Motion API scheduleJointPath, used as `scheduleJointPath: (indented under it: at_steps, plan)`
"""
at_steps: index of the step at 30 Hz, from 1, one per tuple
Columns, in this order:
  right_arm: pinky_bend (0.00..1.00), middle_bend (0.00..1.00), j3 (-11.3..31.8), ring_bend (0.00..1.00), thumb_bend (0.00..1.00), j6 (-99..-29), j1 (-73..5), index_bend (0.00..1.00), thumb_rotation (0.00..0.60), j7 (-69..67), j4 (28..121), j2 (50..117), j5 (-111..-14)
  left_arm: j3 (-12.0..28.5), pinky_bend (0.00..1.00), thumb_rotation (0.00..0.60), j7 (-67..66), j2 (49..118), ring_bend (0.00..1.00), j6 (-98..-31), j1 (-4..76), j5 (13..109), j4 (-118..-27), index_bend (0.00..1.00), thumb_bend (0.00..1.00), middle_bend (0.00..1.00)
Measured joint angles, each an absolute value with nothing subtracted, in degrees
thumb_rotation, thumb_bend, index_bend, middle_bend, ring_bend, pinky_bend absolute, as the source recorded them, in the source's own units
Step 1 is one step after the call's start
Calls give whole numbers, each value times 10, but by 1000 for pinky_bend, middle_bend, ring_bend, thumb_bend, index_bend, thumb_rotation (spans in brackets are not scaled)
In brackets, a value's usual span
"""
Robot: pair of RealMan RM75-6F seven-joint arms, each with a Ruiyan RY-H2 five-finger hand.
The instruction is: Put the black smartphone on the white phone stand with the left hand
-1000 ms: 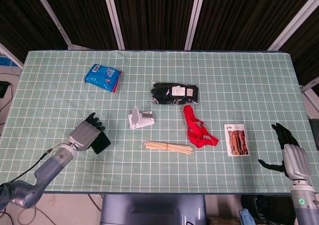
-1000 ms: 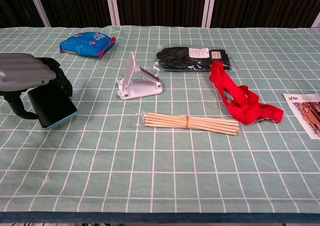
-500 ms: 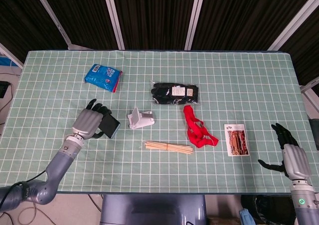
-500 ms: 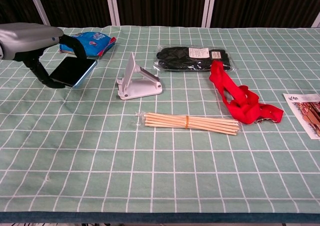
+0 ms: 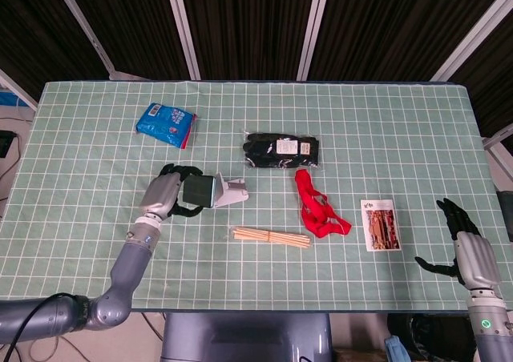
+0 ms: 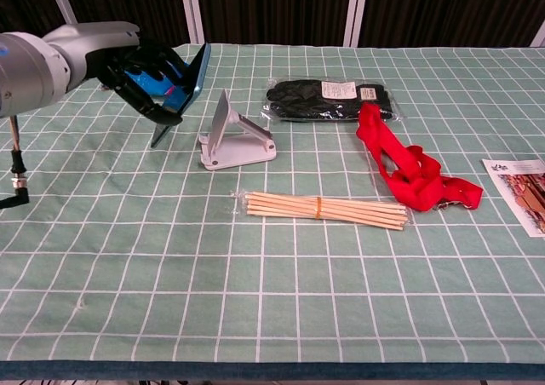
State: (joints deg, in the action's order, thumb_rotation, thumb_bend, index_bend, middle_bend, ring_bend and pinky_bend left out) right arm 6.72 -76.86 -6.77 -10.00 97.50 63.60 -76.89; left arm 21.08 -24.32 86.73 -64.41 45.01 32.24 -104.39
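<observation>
My left hand [image 5: 164, 195] [image 6: 140, 70] grips the black smartphone [image 5: 198, 191] [image 6: 197, 75], lifted off the table and tilted nearly upright. The phone hangs just left of the white phone stand [image 5: 228, 191] [image 6: 232, 138], close to its sloped back but apart from it. The stand sits on the green checked cloth near the table's middle, with nothing resting on it. My right hand [image 5: 467, 248] hovers at the table's front right edge, fingers spread, holding nothing; only the head view shows it.
A bundle of wooden sticks [image 5: 271, 237] [image 6: 322, 209] lies in front of the stand. A red strap [image 5: 319, 208] [image 6: 407, 165], a black packaged glove [image 5: 280, 150] [image 6: 330, 99], a blue packet [image 5: 166, 124] and a card [image 5: 380, 224] lie around.
My left hand has lifted the phone from the table's front left and carried it right, tilting it up until it is beside the stand. The right hand has not moved.
</observation>
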Motion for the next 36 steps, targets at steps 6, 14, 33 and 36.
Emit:
scheduleJointPath:
  at_steps: [6,14,33,36]
  plan:
    - [150,0,67,0,119,-767,-68,0,600,-102,976,635,-768,250,0,600,-212,886,127,-651,464,264,-1049,591,470,639]
    - [150,0,67,0,120,-766,-68,0,600,-104,977,635,-767,284,0,600,-171,895,127,-619,481,190,-1034,588,468,638]
    - [150,0,67,0,119,-763,-68,0,600,-108,979,633,-765,293,0,600,-117,890,127,-575,498,142,-999,585,467,638]
    - [150,0,67,0,119,-763,-68,0,600,-109,980,633,-765,291,0,600,-110,890,127,-570,497,140,-995,585,467,638]
